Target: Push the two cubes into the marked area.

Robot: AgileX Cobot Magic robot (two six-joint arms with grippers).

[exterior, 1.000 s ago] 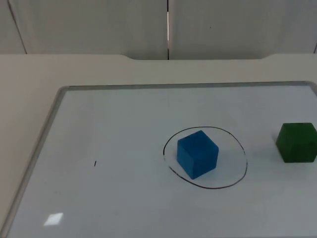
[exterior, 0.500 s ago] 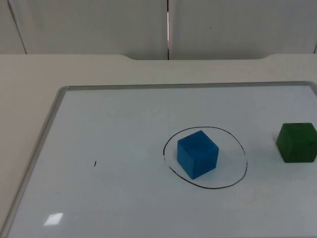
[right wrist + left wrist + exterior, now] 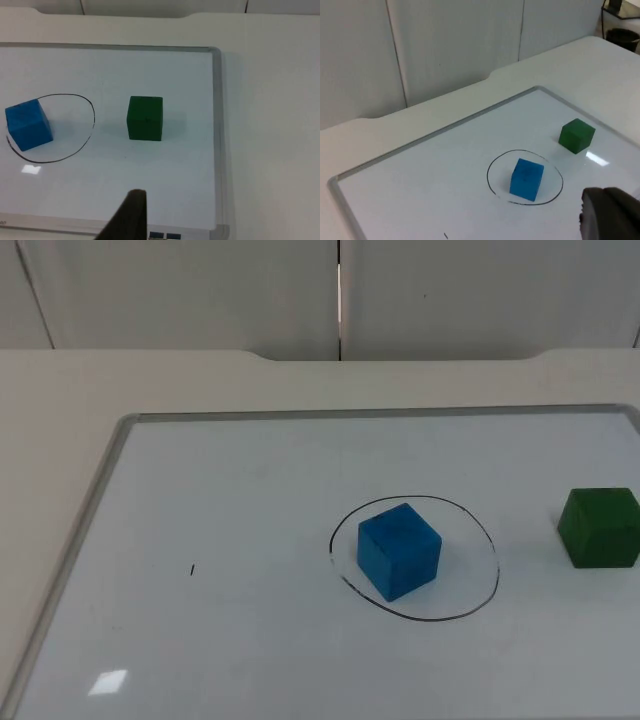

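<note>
A blue cube [image 3: 399,550] stands inside the black hand-drawn ring [image 3: 494,560] on the whiteboard. The green cube [image 3: 600,527] sits outside the ring, to its right, with a gap of bare board between them. From the left wrist I see the blue cube [image 3: 526,179], the ring [image 3: 490,175] and the green cube [image 3: 576,135] well ahead of my left gripper [image 3: 612,215], which is moving high and apart from both. My right gripper [image 3: 127,217] waits short of the green cube [image 3: 145,118], with the blue cube [image 3: 28,124] and ring [image 3: 93,112] beyond it to one side.
The whiteboard has a raised metal rim [image 3: 100,490] and lies on the pale table [image 3: 60,390]. A small black mark [image 3: 192,570] is on the board left of the ring. The grey partition wall [image 3: 200,290] closes the back.
</note>
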